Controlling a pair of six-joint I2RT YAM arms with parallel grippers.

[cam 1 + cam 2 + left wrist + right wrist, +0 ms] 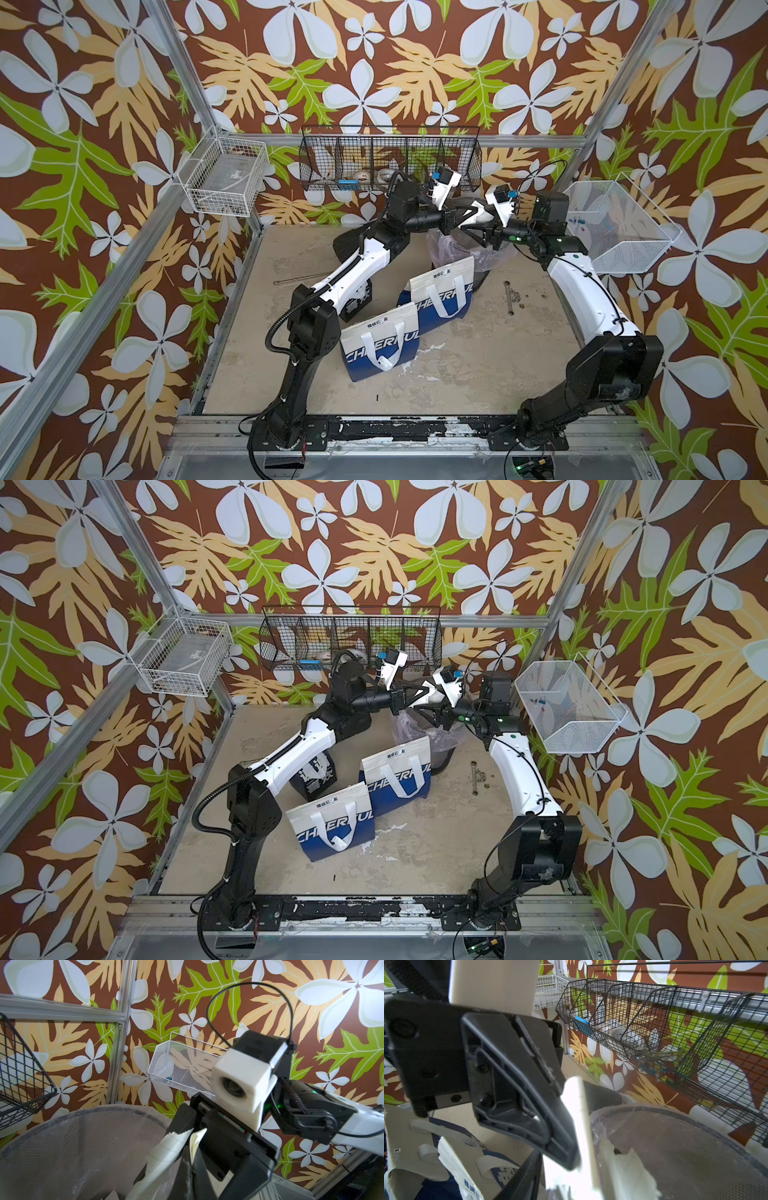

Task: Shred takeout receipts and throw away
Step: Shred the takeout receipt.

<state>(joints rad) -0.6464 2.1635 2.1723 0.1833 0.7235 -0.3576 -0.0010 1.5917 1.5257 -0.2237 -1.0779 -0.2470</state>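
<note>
Torn receipt [166, 1153], a white strip with a ragged end, hangs over the open mouth of a mesh bin [83, 1138] lined with clear plastic, at the far side of the table [457, 374]. Reading left to right: a white wire basket [224, 174] is fixed to the wall well to the left of the left gripper [471, 214], and a long black wire basket [390, 158] hangs on the wall behind it. The left gripper is clenched on the strip, directly above the bin. Just to its right the right gripper [485, 240] faces it, the two nearly meeting. A cream scrap [196, 1140] sits at the right gripper's jaws, but whether they pinch it cannot be told. More torn white pieces [629, 1169] lie inside the bin, below both grippers. Nearer the arm bases than the grippers stands a blue-and-white bag [379, 340] printed CHEERFUL. A second bag [440, 291] like it stands closer to the bin, and a dark bag [316, 775] sits under the left arm. A white mesh basket [619, 224] is mounted to the right of the right gripper.
</note>
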